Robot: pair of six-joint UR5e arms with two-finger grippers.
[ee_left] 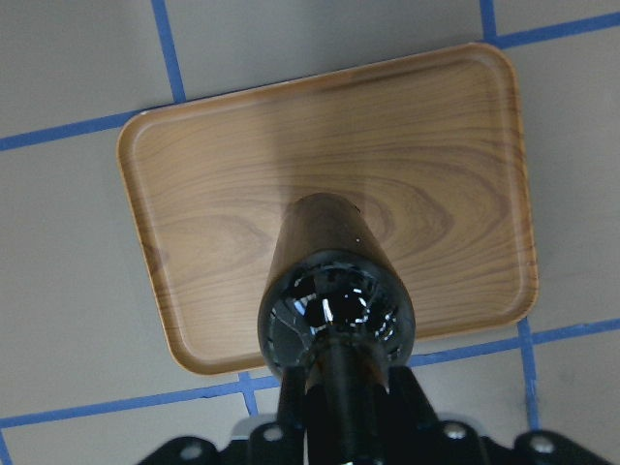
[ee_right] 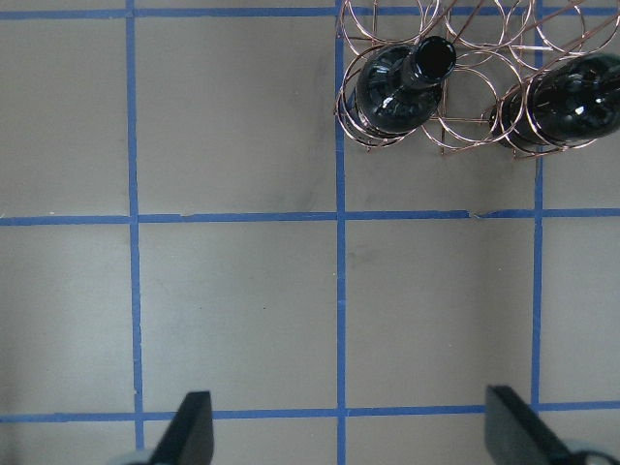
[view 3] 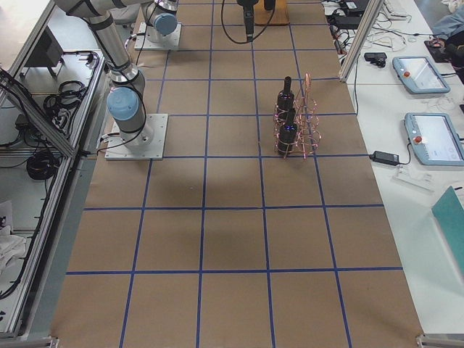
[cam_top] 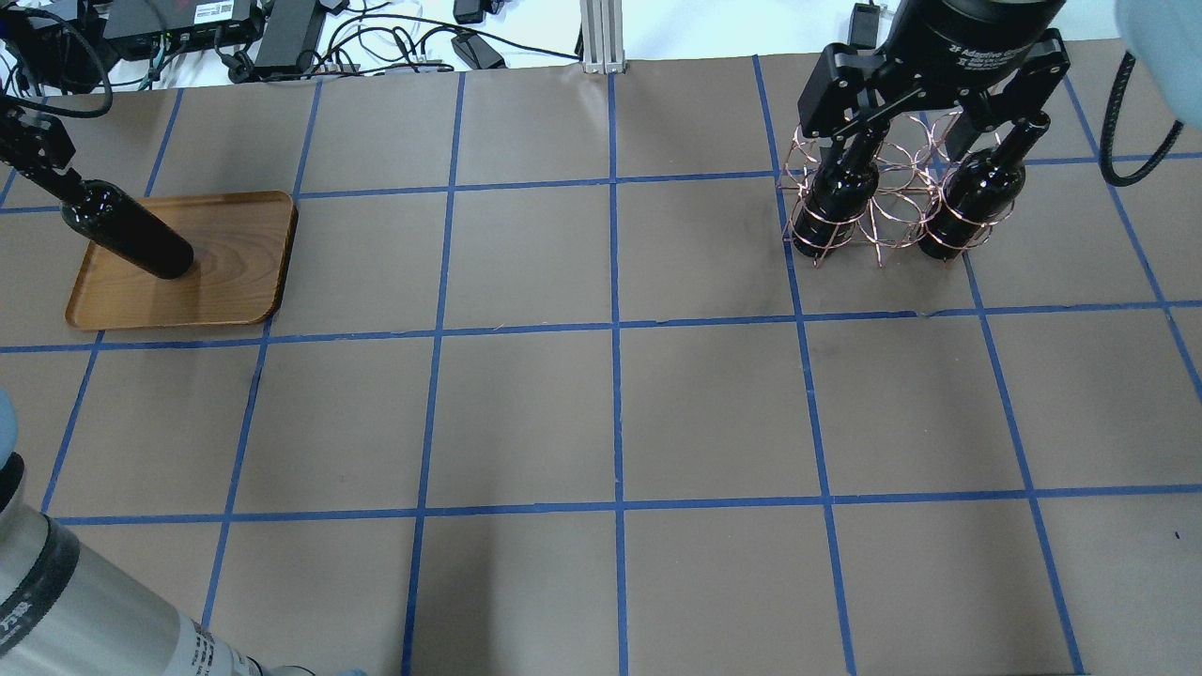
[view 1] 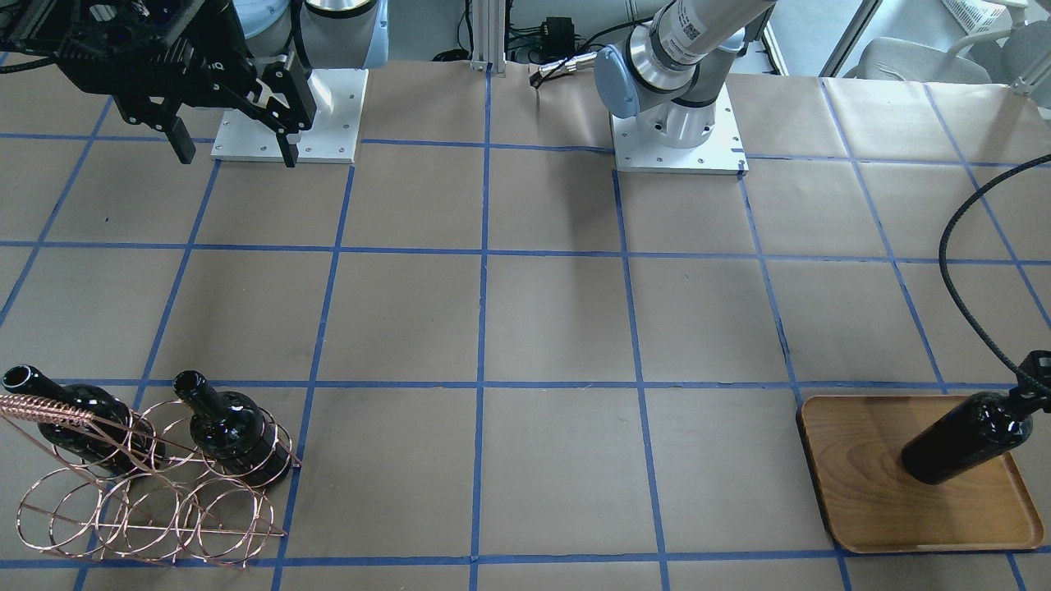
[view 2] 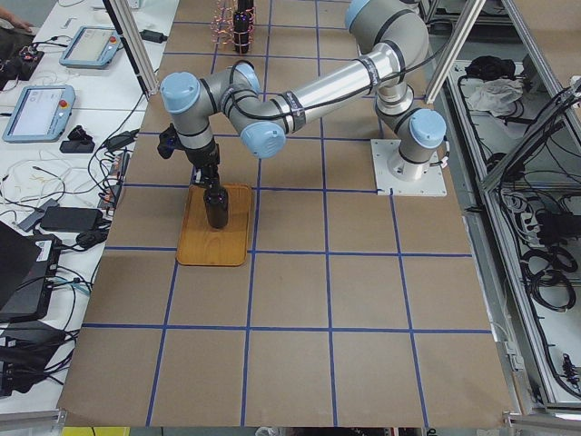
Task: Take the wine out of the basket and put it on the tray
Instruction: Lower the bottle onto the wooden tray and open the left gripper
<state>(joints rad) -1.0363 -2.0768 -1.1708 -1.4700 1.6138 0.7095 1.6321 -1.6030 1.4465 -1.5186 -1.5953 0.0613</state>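
Left gripper (ee_left: 344, 412) is clamped tight on the neck of the wine (ee_left: 334, 281), jaws closed right in around the glass, and the bottle hangs upright over the tray (ee_left: 213, 194). Its base sits over the middle of the wood, a touch toward the tray's edge nearest the gripper. Whether the bottom is actually down on the tray or just a hair above it, I cannot tell from these angles. From the wrist camera you look straight down the shoulder of the bottle onto the wood grain. Now the right gripper (view 1: 234, 152): it is well apart from the tray, up in the air at the table's other end, jaws spread wide, fingers (ee_right: 194, 431) far from each other with only bare table paper showing between them. It grips nothing and touches nothing. The basket (view 1: 156, 501) stands at that same far end from the tray, upright on the table, and two other bottles (view 1: 234, 435) sit in its rings, necks pointing up.
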